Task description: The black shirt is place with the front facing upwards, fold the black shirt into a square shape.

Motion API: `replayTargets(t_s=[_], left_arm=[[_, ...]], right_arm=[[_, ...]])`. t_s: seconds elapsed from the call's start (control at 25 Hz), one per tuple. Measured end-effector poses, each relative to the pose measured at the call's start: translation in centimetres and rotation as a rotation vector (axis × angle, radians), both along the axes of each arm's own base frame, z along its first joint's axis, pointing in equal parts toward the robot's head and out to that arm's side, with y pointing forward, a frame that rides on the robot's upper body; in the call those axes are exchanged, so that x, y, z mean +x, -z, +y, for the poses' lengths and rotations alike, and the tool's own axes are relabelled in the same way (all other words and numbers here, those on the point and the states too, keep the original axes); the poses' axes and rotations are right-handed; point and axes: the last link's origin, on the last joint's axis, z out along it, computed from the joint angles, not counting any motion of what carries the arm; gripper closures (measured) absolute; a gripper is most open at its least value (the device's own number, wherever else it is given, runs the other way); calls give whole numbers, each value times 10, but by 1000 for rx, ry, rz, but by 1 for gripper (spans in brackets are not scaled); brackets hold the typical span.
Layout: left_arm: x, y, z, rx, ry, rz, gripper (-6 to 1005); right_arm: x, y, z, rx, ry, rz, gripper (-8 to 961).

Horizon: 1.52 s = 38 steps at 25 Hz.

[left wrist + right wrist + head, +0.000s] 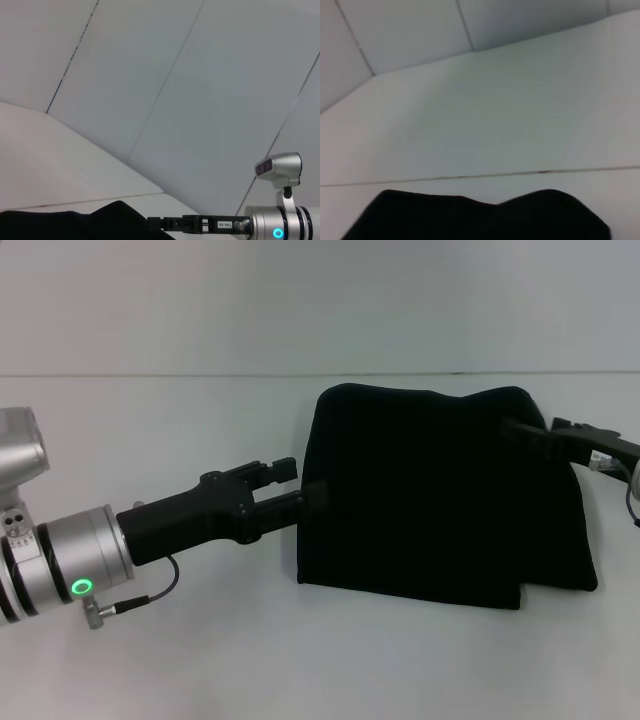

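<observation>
Flat white counter [150,660] carries the plain black cloth shirt [430,500], folded into a rough rectangle right of centre, print hidden. Left black pincer [300,488] sits at its left edge, lower finger touching the cloth, fingers wide apart. Right black pincer [525,432] meets the shirt's upper right corner; grip state can't be told.

Plain black shirt [440,500] on white table [200,660]; black grippers.

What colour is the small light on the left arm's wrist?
Green, a ring light on the silver wrist behind the left gripper; the head view shows it best.
</observation>
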Motion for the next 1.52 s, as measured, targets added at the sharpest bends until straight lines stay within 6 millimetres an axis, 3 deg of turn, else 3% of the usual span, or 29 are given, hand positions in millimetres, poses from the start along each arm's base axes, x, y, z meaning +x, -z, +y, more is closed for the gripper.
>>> replayTargets(t_s=[0.44,0.72,0.84,1.04,1.2,1.32,1.52], left_arm=[[-1,2,0,2,-12,3,276],[-1,4,9,-12,-108,-26,276],[1,-5,27,-73,-245,-87,276],[-1,-24,48,-215,-460,-161,277],[-9,-26,58,-324,-668,-169,277],[-11,-17,58,-370,-719,-127,277],[-24,0,56,-369,-811,-36,277]], right_arm=[[18,-6,4,54,136,-34,41],[25,-34,-4,124,96,37,42],[24,-48,-25,127,-46,74,42],[20,-49,-66,59,-290,50,42],[23,-33,-102,16,-442,-9,41],[26,-16,-129,6,-535,-43,41],[30,6,-157,-30,-630,-102,40]])
